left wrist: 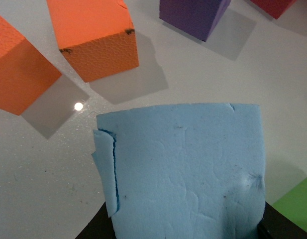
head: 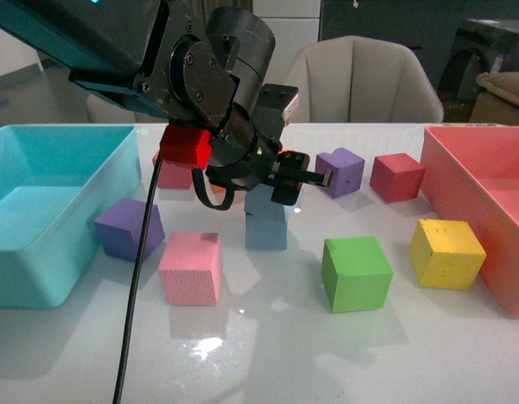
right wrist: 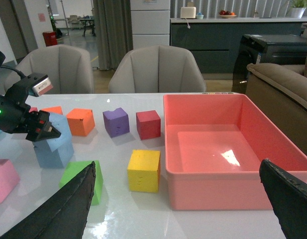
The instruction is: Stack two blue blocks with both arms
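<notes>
Pale blue foam sits near the middle of the white table (head: 267, 353), where we see the upper blue block (head: 263, 204) resting tilted on the lower blue block (head: 266, 233). We find the left gripper (head: 288, 187) clamped on the upper one, its jaws pressed against the sides. Around the stack lie a pink block (head: 190, 268), a green block (head: 356, 273) and a yellow block (head: 447, 252). We see the right gripper (right wrist: 176, 169) well apart, its jaws spread wide and holding nothing, facing the pink bin (right wrist: 218, 191)

The blue block (left wrist: 185, 174) is matt, creased foam; the desk (head: 267, 353) is glossy and smooth; the pink bin (right wrist: 218, 191) is shiny plastic.
</notes>
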Controlling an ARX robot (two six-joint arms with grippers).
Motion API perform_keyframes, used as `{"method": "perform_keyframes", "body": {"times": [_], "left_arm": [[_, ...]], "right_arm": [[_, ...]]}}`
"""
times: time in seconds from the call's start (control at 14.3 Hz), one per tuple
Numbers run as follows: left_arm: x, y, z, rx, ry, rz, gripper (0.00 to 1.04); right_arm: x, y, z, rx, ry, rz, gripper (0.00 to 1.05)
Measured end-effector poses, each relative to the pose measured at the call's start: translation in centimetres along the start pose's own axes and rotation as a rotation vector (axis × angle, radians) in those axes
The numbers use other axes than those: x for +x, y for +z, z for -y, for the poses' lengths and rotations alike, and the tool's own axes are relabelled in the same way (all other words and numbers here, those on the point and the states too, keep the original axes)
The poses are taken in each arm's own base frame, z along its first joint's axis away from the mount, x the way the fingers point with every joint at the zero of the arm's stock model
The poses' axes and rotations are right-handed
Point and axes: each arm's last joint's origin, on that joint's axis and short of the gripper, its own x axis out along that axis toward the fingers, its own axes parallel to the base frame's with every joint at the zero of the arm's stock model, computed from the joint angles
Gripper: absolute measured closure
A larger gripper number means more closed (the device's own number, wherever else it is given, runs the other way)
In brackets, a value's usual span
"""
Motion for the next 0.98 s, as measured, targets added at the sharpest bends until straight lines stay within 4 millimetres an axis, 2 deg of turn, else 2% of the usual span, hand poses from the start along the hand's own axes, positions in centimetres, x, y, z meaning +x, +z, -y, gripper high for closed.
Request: {"method": "perform_keyframes", "body": {"times": [0.49,0.56,0.84,0.91,0.98], "left_arm": [[0.24,0.25,-0.64,-0.035,0.019,0.001,0.64],[0.24,0.21,-0.63,-0.038,0.019,-0.004,0.55],[0.24,0.27,-0.61,-0.038,0.011,0.003,0.09],[0.24,0.29,-0.61,-0.037,0.011,0.005,0.05],[0.24,0.4,-0.58,-0.037,0.011,0.016,0.07]], "right_arm": [[0.0,0.0,0.0,0.0,0.0,0.0,0.06],[0.0,0.0,0.0,0.0,0.0,0.0,0.06],[0.0,0.0,0.0,0.0,0.0,0.0,0.06],[0.0,0.0,0.0,0.0,0.0,0.0,0.06],[0.0,0.0,0.0,0.0,0.0,0.0,0.06]]}}
